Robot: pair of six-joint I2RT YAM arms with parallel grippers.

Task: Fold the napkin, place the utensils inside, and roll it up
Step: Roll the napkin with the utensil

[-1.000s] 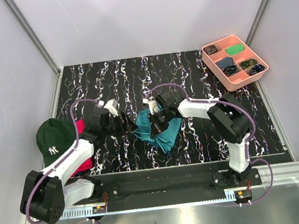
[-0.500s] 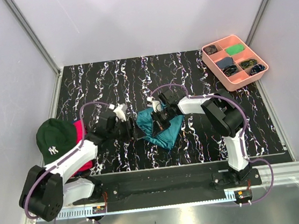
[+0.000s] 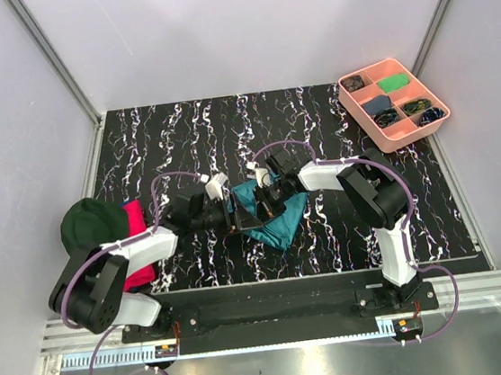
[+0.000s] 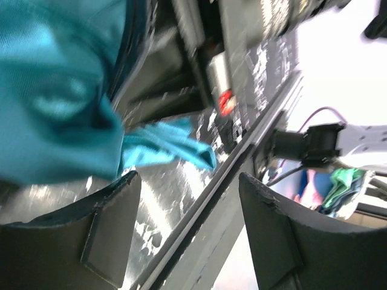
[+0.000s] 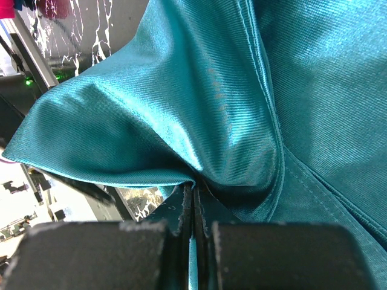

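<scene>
Top view: napkin (image 3: 277,225) sits bunched in a heap mid-table (image 3: 335,133), toward the near edge, not flat and no clean fold showing. Left gripper (image 3: 234,216) reaches in from the left, right at the heap's left edge. Right gripper (image 3: 266,206) comes in from the right and is on the heap itself. Can't tell either one's jaw state from up here. Green cap (image 3: 90,226) and pink-red cloth (image 3: 136,255) lie side by side at the left; pink tray (image 3: 399,143) is at the far right corner. Utensils not visible in any view.

Left wrist view (blurry): fingers (image 4: 103,229) spread wide w/ nothing btwn them. Napkin fills the upper left; one thin corner hangs toward the gap but is apart from it.

Right wrist view: fingers (image 5: 121,254) pressed together, pinching a fold of napkin; the rest drapes up and over.

Judgement: task looks early, prob. getting the cloth opened out before folding. Risks:
- Left may close on air or on several layers, since the corner is small and loose, so the heap won't open
- Right holds a fold, not an edge, so pulling could drag the whole bundle or let it slip
- The 2 arms are v. close, so a sideways move could knock them together
</scene>
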